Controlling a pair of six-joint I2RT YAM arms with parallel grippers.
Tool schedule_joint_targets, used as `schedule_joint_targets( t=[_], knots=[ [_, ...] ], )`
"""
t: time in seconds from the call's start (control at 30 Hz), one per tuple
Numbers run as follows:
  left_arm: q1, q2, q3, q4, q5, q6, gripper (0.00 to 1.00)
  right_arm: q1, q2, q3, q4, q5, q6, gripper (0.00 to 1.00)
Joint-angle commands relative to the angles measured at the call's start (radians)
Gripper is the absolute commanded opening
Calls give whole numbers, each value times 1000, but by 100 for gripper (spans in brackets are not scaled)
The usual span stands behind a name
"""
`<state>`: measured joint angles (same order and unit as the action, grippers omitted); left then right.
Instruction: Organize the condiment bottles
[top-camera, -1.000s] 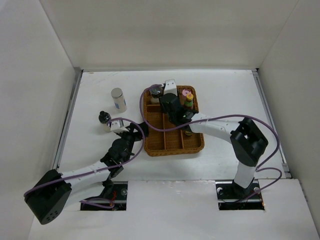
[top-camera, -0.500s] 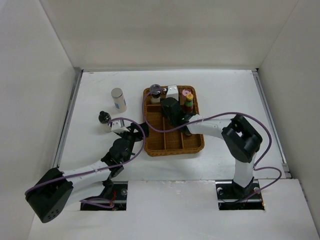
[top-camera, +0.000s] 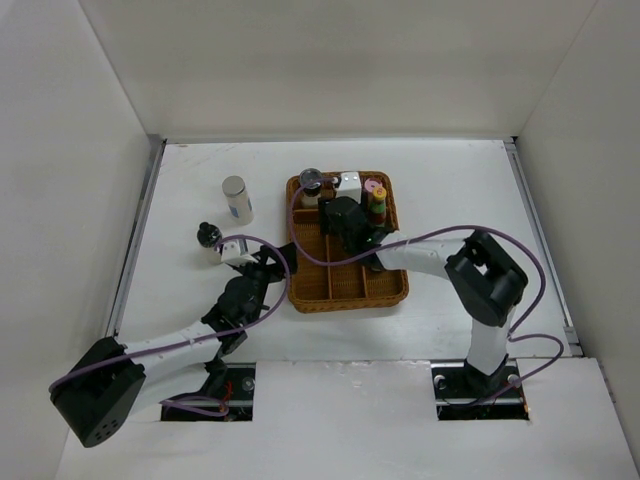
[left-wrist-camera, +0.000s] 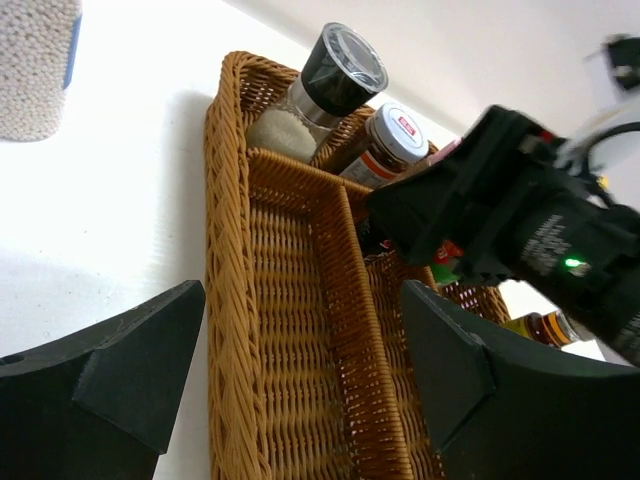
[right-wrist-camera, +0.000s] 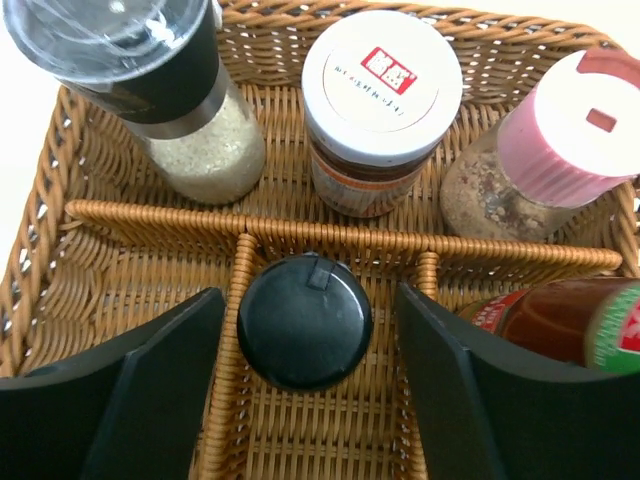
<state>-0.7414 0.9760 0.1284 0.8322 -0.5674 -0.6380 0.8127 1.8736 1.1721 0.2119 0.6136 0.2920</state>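
My right gripper (right-wrist-camera: 310, 345) hangs over the wicker tray (top-camera: 300, 285), open, with a black-lidded jar (right-wrist-camera: 305, 322) standing between its fingers and a gap on each side. Across the divider behind it stand a black-topped grinder (right-wrist-camera: 150, 80), a white-lidded jar (right-wrist-camera: 380, 100) and a pink-lidded jar (right-wrist-camera: 560, 140). A green-labelled bottle (right-wrist-camera: 585, 320) is at the right. Left of the tray, my left gripper (top-camera: 262, 262) stands open and empty, facing the tray's left wall (left-wrist-camera: 230, 300). On the table stand a white cylinder with a grey cap (top-camera: 236, 200) and a small black-topped bottle (top-camera: 209, 237).
The right arm's wrist (left-wrist-camera: 520, 220) reaches over the tray in the left wrist view. White walls close in the table on three sides, and the table's left edge rail (top-camera: 135, 240) runs beside the loose bottles.
My right gripper's jaws have opened and let go of the black-lidded jar, which now stands in the tray. The left arm has not moved.
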Motion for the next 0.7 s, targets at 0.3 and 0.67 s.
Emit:
schedule_joint_targets(
  t=[0.3, 0.67],
  knots=[
    [58, -201, 108, -250, -5, -5, 68, 55, -416, -46, -6, -67, -45, 84],
    [285, -153, 477, -854, -81, 17, 62, 125, -778, -391, 66, -69, 1, 33]
  ],
)
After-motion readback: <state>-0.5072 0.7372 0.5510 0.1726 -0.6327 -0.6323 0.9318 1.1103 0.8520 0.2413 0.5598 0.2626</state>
